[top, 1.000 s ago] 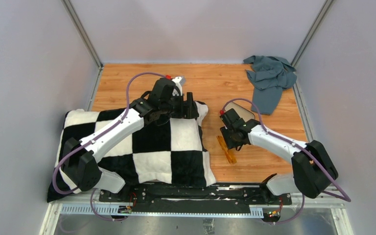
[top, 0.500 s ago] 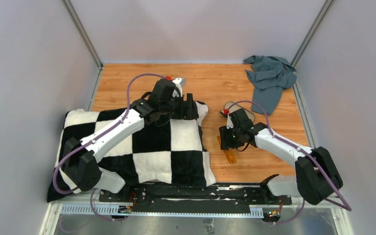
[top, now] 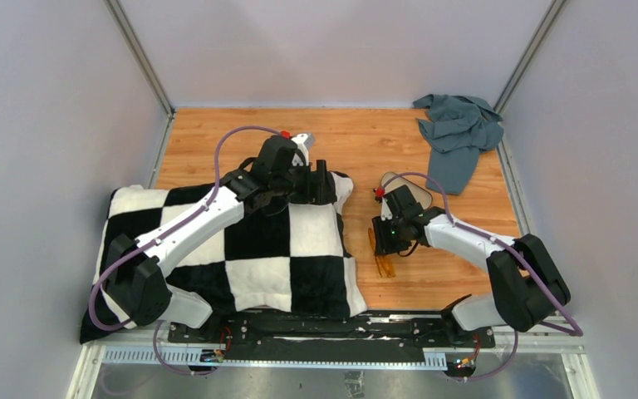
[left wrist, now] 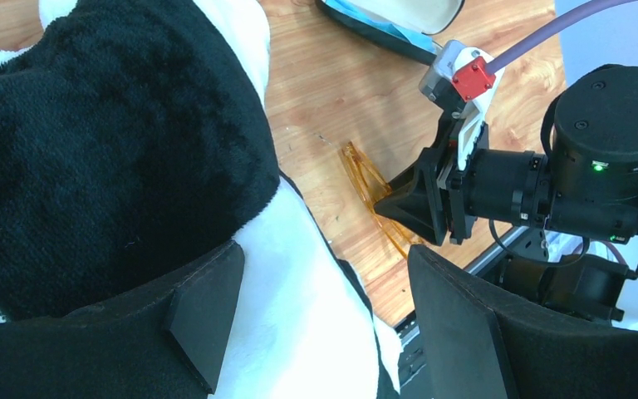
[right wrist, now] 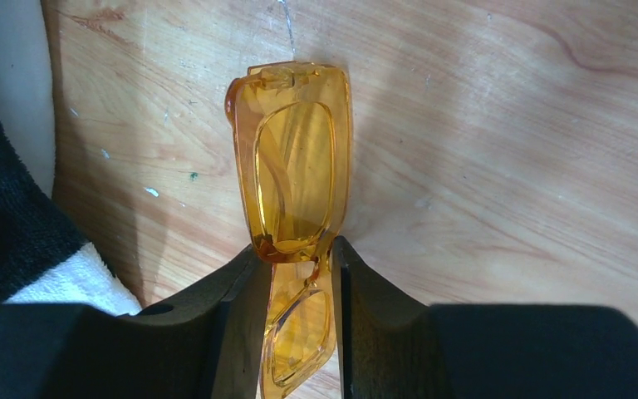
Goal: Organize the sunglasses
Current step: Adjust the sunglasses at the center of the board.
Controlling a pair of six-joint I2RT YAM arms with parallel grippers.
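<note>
The amber-orange folded sunglasses (right wrist: 295, 166) lie on the wooden floor just right of the pillow, also seen in the top view (top: 385, 259) and in the left wrist view (left wrist: 364, 176). My right gripper (right wrist: 295, 253) is shut on the sunglasses, one finger on each side near their middle; in the top view it (top: 380, 238) sits over their far end. My left gripper (left wrist: 316, 283) is open and empty, hovering over the pillow's far right corner (top: 322, 184). The open black case (top: 413, 192) with light-blue cloth (left wrist: 380, 25) inside lies behind the right gripper.
A black-and-white checked pillow (top: 249, 249) covers the left half of the wooden floor (top: 365, 145). A crumpled grey cloth (top: 458, 133) lies at the back right corner. Grey walls close in on both sides.
My right gripper has shifted a little left and toward the front, settling over the sunglasses. The left arm and the pillow have not moved.
</note>
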